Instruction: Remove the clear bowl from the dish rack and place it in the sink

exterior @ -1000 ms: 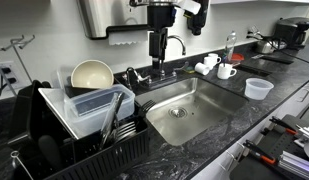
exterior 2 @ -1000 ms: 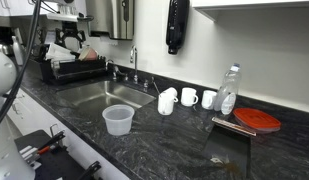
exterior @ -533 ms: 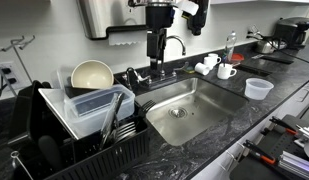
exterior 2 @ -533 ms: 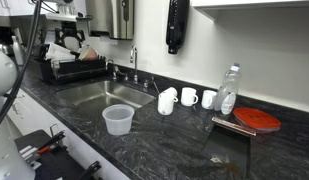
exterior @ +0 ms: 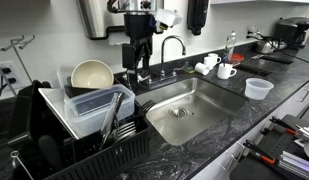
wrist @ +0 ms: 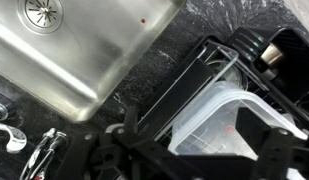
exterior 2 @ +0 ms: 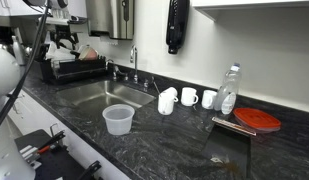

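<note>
The Robotiq gripper (exterior: pixel 134 70) hangs high over the sink-side edge of the black dish rack. Its 2 fingers (wrist: pixel 114 158) are spread apart and hold nothing. The large translucent rectangular plastic tub (exterior: pixel 94 104) rests in the black slatted dish rack (exterior: pixel 54 135) — below the fingers, on the side away from the stainless-steel sink (exterior: pixel 194 115). The next move likely calls for a descent onto the tub's sink-facing rim — its nearest edge.

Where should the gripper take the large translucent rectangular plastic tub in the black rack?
Probably the thin wall at its sink-side rim, from above: the large translucent rectangular plastic tub lies opening-up in the black slatted dish rack, a cream round bowl crowding behind.
</note>
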Controlling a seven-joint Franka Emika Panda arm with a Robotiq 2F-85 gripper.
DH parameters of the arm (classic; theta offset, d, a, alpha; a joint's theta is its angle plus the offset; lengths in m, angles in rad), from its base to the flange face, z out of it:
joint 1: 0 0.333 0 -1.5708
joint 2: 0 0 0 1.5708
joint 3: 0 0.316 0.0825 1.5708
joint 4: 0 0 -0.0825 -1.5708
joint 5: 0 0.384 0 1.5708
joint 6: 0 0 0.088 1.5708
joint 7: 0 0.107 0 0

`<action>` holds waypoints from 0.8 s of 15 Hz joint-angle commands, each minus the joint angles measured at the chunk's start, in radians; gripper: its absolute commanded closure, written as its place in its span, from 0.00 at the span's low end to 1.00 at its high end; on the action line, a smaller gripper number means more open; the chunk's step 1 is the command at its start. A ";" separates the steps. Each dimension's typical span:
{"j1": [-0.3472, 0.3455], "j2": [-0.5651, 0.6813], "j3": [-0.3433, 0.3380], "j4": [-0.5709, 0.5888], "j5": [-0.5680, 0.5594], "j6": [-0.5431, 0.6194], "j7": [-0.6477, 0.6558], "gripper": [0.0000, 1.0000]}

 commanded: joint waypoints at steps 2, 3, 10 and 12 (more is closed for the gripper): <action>0.075 0.114 -0.021 0.136 -0.041 -0.018 0.006 0.00; 0.090 0.132 -0.028 0.159 -0.046 -0.019 0.002 0.00; 0.131 0.210 -0.072 0.245 -0.051 -0.013 -0.077 0.00; 0.135 0.230 -0.079 0.267 -0.053 -0.018 -0.103 0.00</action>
